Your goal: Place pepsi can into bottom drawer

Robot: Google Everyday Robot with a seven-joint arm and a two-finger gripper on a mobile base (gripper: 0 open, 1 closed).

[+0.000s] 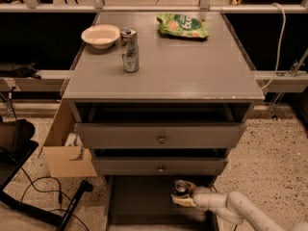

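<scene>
Below the table's front edge, right of centre | gripper (pixel 184 196) low inside the open bottom drawer (pixel 139 201) | fingers (pixel 181 202) pinching upright pepsi can (pixel 181 186), seemingly for release | slim silver can (pixel 129 49) on the tabletop, left of centre, not the target

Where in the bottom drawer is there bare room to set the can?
The bottom drawer is bare across its left and middle, from the left wall to the gripper. Crowded at right rear, where the gripper holds the pepsi can just below the middle drawer.
</scene>
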